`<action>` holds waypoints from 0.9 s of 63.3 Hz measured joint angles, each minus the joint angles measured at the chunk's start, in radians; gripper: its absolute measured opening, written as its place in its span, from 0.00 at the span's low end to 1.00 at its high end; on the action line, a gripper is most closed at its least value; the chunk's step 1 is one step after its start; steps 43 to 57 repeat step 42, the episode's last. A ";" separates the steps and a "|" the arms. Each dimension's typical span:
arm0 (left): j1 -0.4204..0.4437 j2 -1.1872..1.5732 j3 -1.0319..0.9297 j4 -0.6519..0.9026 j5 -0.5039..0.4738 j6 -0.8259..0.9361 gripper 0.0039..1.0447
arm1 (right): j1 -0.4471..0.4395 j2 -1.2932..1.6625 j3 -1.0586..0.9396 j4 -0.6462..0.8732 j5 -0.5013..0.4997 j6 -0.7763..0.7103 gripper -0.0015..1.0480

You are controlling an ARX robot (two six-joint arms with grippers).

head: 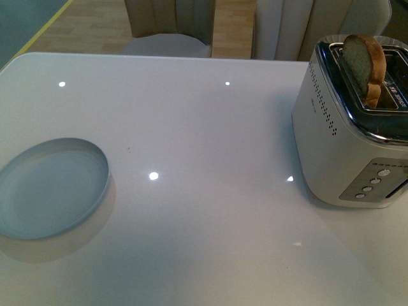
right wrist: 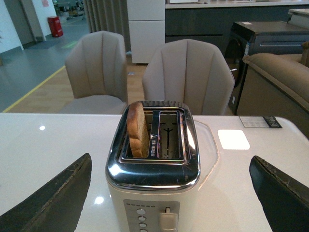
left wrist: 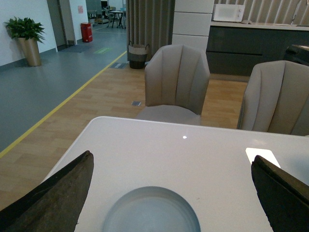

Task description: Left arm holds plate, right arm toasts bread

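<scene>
The pale blue-grey plate (head: 51, 191) lies flat and bare at the table's left side. In the left wrist view the plate (left wrist: 150, 213) sits low between the two black wedge fingers of my left gripper (left wrist: 172, 159), which stands open above and short of it, touching nothing. The bread (head: 364, 60), a brown-crusted slice, stands upright in one slot of the white and chrome toaster (head: 347, 140) at the right, sticking out of the top. My right gripper (right wrist: 171, 157) is open in front of the toaster (right wrist: 154, 179), with the bread (right wrist: 137, 129) in the slot beyond. Neither arm shows in the front view.
The toaster's second slot (right wrist: 170, 140) holds nothing; its lever (right wrist: 166, 220) and buttons (right wrist: 141, 220) face my right gripper. Two beige chairs (left wrist: 176, 82) stand past the white table's far edge (head: 166, 56). Ceiling lights reflect off the glossy tabletop.
</scene>
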 joint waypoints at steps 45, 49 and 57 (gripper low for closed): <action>0.000 0.000 0.000 0.000 0.000 0.000 0.93 | 0.000 0.000 0.000 0.000 0.000 0.000 0.92; 0.000 0.000 0.000 0.000 0.000 0.000 0.93 | 0.000 0.000 0.000 0.000 0.000 0.000 0.92; 0.000 0.000 0.000 0.000 0.000 0.000 0.93 | 0.000 0.000 0.000 0.000 0.000 0.000 0.92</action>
